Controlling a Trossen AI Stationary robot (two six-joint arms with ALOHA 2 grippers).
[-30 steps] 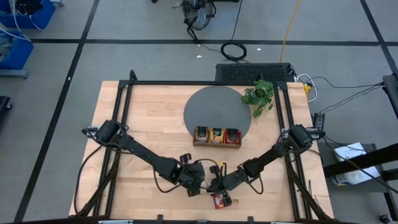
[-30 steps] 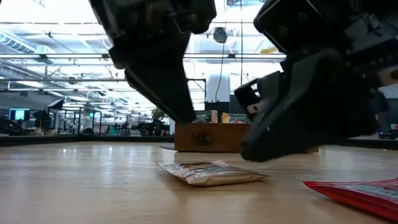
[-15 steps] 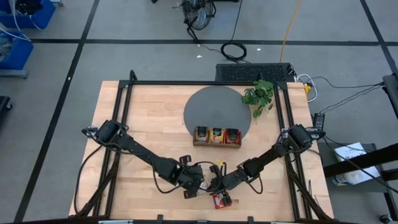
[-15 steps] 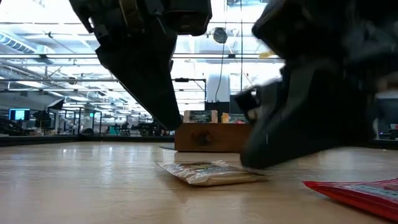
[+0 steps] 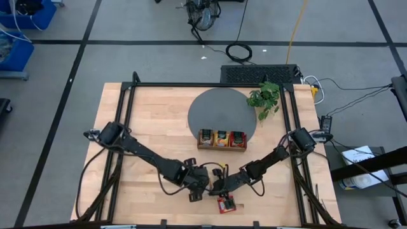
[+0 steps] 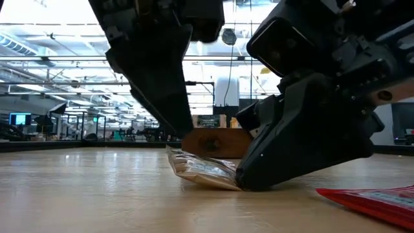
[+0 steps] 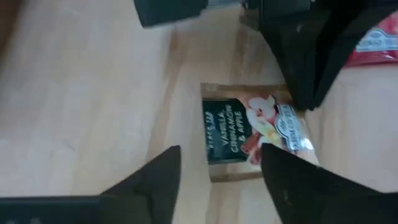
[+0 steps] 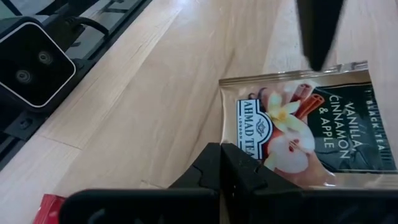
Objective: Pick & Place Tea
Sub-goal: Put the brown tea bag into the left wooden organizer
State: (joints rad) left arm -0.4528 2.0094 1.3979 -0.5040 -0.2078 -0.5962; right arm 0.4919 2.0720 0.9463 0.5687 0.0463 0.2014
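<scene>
The beige sachet (image 7: 252, 137), at frame centre, looks light, thin and slippery; grip its raised edge. Left gripper (image 7: 217, 171) stands open over it; right gripper (image 8: 221, 163) is closed, levering it.

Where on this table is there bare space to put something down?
Free: the wood between the left arm and the grey round mat, left of the wooden tray. Crowded: the near middle, where both grippers meet over the beige sachet, red sachet beside.
</scene>
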